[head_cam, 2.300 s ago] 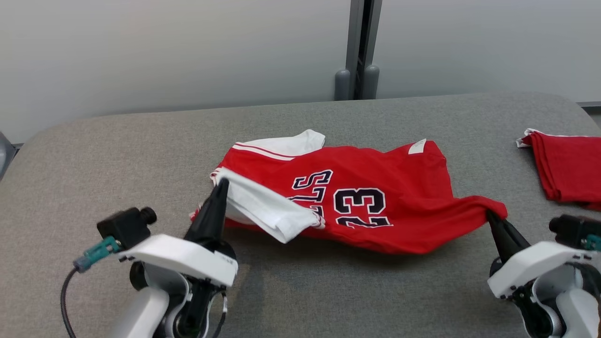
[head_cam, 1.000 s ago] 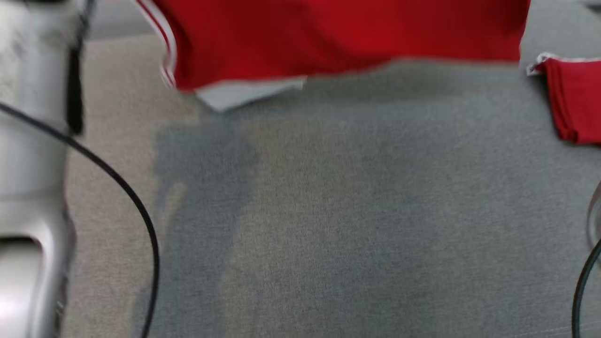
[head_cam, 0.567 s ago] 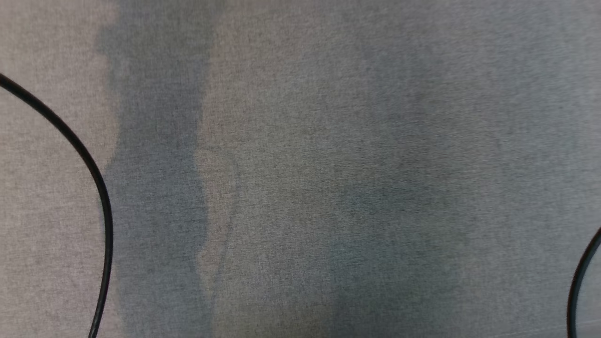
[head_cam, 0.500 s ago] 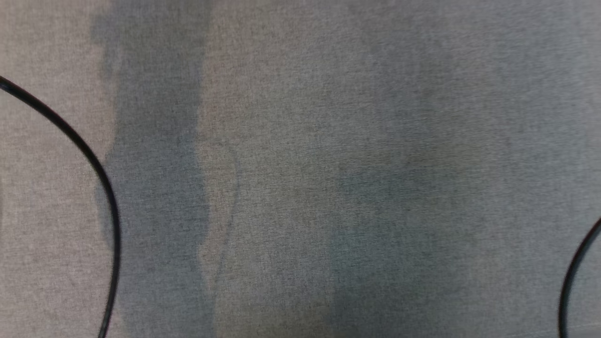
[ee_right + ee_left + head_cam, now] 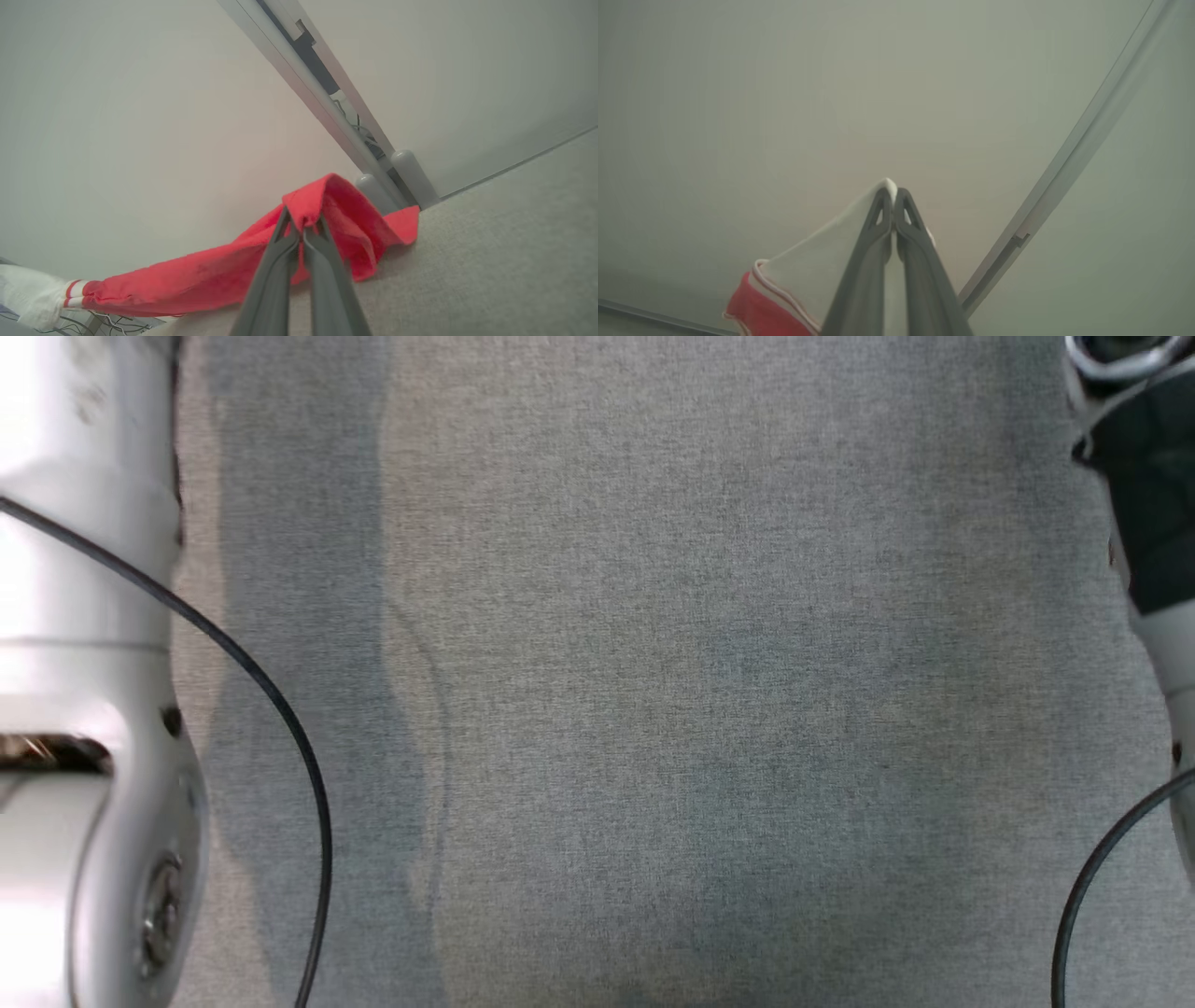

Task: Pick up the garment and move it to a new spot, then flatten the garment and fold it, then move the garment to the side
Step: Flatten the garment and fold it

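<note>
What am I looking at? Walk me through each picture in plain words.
A two-armed robot is handling a red and white garment. The head camera looks down at the grey table; its pale left arm and right arm show at the edges, with black cables. The other two cameras sit on the wrists and look along each arm's jaws. The left jaws are shut on a white part of the garment, the right jaws on a red part, holding it up.
</note>
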Robot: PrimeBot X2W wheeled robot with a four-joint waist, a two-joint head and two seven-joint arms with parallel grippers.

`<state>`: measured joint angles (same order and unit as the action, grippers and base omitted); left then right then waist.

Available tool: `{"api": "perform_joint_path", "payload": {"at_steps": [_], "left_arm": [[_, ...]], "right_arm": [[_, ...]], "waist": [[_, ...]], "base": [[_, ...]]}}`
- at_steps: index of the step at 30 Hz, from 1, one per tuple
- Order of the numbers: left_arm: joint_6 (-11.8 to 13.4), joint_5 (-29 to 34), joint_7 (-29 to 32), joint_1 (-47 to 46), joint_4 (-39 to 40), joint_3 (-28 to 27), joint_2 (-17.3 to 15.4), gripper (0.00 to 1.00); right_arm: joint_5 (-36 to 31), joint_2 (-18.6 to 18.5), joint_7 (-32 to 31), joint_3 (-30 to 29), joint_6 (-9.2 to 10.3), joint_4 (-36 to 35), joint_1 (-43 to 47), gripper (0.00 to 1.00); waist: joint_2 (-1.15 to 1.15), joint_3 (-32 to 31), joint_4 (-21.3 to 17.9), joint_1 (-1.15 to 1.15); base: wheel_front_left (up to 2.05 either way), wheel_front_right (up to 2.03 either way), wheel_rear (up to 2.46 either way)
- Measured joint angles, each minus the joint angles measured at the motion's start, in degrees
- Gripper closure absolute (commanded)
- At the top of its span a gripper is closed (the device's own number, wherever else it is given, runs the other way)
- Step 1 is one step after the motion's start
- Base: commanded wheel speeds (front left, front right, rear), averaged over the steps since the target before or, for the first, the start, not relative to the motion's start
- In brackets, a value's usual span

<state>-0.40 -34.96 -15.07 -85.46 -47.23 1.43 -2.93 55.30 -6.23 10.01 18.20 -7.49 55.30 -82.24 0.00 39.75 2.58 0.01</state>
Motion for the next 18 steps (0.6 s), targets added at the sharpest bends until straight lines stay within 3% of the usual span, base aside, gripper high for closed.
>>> {"api": "perform_joint_path", "payload": {"at_steps": [12,18], "left_arm": [[-2.1,6.8,0.0,15.8,-15.6,9.1,0.1,1.00],[-3.4,11.7,0.9,20.3,-21.3,15.0,-1.5,1.00]], "right_arm": [[7.1,-3.5,-4.3,6.6,0.00,3.7,14.9,1.00],[9.4,-4.5,-6.1,8.6,0.00,5.2,20.0,1.00]], "waist": [[0.00,-8.6,1.6,0.00],[0.00,-13.2,2.4,0.00]], "base": [[0.00,0.00,0.00],[0.00,0.00,0.00]]}}
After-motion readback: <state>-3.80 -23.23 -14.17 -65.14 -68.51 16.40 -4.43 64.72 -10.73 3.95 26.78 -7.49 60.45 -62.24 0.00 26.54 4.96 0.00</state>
